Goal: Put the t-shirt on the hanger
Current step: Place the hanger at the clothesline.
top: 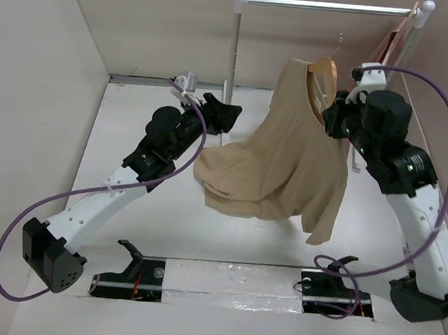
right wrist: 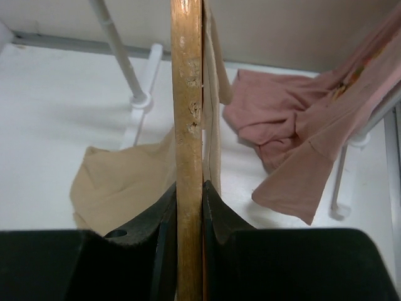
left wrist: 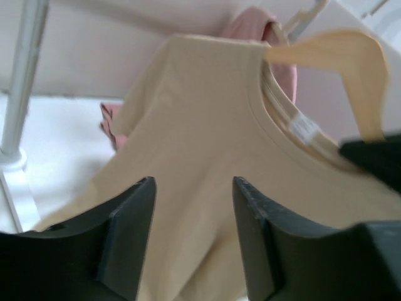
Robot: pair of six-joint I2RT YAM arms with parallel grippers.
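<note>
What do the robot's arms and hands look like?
The left arm and right arm are white low down, black higher up, with chunky joints. A purple cable loops along each. The left hand and right hand each have two black fingers.

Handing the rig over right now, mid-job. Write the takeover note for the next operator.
Left claw: open, empty, facing the t-shirt.
Right claw: shut on the hanger, holding it up.
Done: one shoulder of the shirt is over one hanger arm.
To do: the other hanger arm sticks bare out of the neck; the shirt's lower part lies on the table. Pull the second shoulder over.
</note>
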